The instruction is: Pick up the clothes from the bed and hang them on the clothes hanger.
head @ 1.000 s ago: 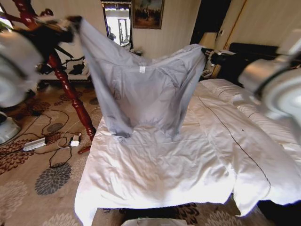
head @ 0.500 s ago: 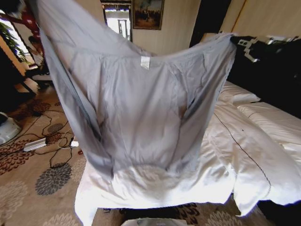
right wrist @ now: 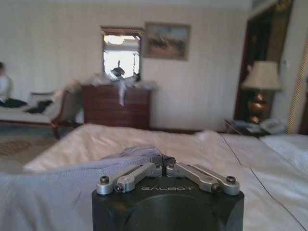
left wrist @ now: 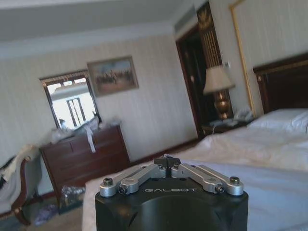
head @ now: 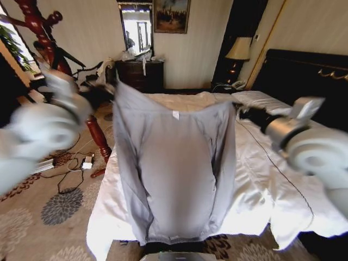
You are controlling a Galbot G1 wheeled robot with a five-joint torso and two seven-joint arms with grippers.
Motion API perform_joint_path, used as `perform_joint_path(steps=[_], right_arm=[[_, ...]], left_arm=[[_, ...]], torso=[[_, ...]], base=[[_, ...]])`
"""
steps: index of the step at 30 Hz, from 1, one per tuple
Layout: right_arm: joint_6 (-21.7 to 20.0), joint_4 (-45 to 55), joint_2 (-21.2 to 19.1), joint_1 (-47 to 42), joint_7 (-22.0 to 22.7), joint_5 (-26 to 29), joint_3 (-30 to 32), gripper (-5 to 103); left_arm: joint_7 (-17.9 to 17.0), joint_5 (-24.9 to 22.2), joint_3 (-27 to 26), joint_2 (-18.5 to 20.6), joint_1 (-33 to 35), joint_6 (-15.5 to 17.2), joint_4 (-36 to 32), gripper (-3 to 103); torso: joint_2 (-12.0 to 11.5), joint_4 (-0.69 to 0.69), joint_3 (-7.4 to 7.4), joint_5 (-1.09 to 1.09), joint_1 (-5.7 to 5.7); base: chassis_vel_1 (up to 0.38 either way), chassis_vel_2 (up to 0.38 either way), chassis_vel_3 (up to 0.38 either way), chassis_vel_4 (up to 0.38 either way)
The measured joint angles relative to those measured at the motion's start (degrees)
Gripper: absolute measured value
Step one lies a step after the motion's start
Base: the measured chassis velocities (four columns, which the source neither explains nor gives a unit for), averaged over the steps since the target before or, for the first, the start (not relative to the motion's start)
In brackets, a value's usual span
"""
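The clothes (head: pixel 176 174) hang spread over the bed (head: pixel 261 190), left hand (head: pixel 109 88) and right hand (head: pixel 239 113) each clamped on a shoulder.

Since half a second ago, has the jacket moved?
Yes. The jacket has dropped: its top edge, earlier up by the wall painting, now hangs above the bed, lower hem at the near edge of the sheets.
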Motion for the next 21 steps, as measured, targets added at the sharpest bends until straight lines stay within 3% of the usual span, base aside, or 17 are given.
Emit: perform_joint_path(steps=[5, 7, 10, 13, 16, 21], right_arm=[[1.8, -9.1, 4.1, 2.1, -3.4, -10.6, -7.5, 0], [2.6, -13.3, 6.6, 4.5, -4.4, -14.1, -11.4, 0], [2.7, -15.9, 9.5, 8.2, -4.4, -15.4, -15.5, 0], [2.5, -17.9, 14.2, 13.4, -3.4, -15.7, -21.9, 0], [2.4, -18.9, 16.3, 14.9, -3.0, -16.3, -24.8, 0], [2.5, -21.7, 20.0, 16.5, -2.8, -18.2, -30.1, 0]], left_arm=[[0.8, 5.0, 0.9, -5.1, 3.5, -1.0, 7.4, 0], [1.2, 6.3, 0.9, -6.5, 4.1, -1.4, 10.4, 0], [1.5, 6.9, 1.0, -7.4, 4.2, -1.6, 12.6, 0], [1.9, 7.0, 1.0, -7.6, 4.8, -1.7, 13.3, 0], [1.9, 7.5, 0.9, -7.5, 6.3, -1.7, 13.1, 0], [2.0, 10.4, 0.6, -9.1, 10.8, -2.2, 14.3, 0]], torso=[[0.0, 0.11, 0.0, -0.06, -0.02], [0.0, 0.07, 0.0, -0.03, -0.02], [0.0, 0.03, -0.01, -0.03, -0.02], [0.0, 0.12, -0.01, -0.05, -0.01], [0.0, 0.12, -0.02, -0.07, -0.03], [0.0, 0.04, -0.02, -0.05, -0.04]], base=[[0.0, 0.0, 0.0, 0.0], [0.0, 0.0, 0.0, 0.0], [0.0, 0.0, 0.0, 0.0], [0.0, 0.0, 0.0, 0.0], [0.0, 0.0, 0.0, 0.0], [0.0, 0.0, 0.0, 0.0]])
